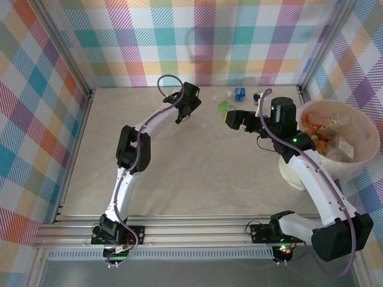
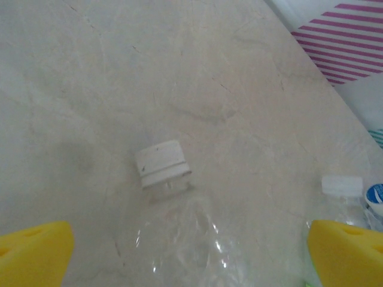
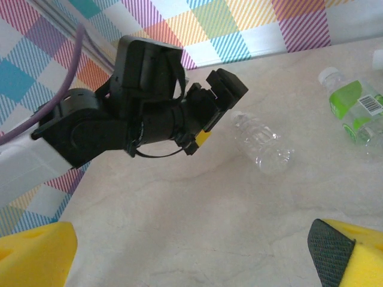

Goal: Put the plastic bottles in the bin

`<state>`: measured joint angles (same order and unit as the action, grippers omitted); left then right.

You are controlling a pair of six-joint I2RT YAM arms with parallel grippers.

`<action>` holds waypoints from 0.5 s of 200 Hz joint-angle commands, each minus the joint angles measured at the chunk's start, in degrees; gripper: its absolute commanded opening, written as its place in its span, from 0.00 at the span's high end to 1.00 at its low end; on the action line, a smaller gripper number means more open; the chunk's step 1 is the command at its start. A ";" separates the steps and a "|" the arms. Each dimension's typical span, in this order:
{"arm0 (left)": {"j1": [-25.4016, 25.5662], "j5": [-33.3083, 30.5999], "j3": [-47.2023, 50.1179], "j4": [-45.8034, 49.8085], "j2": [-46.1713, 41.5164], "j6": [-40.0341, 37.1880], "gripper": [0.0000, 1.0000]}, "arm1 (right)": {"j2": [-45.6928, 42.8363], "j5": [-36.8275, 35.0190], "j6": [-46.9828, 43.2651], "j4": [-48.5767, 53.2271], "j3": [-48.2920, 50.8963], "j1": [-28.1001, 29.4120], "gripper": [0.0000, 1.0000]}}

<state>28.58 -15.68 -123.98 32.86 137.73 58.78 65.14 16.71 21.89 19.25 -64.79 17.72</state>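
Where we look down from above, the left gripper (image 1: 184, 103) hangs spread over the far part of the surface (image 1: 179, 173). The right gripper (image 1: 235, 119), also spread, sits near a green bottle (image 1: 226, 106). A blue bottle (image 1: 240, 92) lies close to the back wall. The bin (image 1: 353, 164) stands at the right edge with orange packets and a pale box (image 1: 320, 128) inside it.

From the left wrist we see a clear bottle (image 2: 179, 239) with a white cap lying on the surface between the wide yellow fingers (image 2: 33, 251), apart from both.

From the right wrist, that gripper's fingers stand wide apart above the surface. The clear bottle lies just beside the left gripper, and the green bottle lies farther right.
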 commanded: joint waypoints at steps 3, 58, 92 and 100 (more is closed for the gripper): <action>-0.55 2.60 -4.97 3.35 3.97 0.97 0.00 | 0.16 -2.74 0.04 -1.03 -0.15 1.18 0.00; -0.54 7.33 -5.75 -1.11 8.50 4.60 0.14 | -0.96 -4.53 -1.30 1.29 -0.68 1.86 0.00; -0.54 10.41 -5.83 -4.03 9.65 4.35 0.24 | -1.58 -5.45 -1.50 1.99 -0.01 2.04 0.00; -0.58 10.97 -5.83 -4.45 9.64 3.98 0.27 | -1.75 -5.54 -1.50 2.02 0.18 2.06 0.00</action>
<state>27.97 -8.73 -128.57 31.09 145.80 62.63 64.99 12.29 21.61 20.86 -64.79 19.22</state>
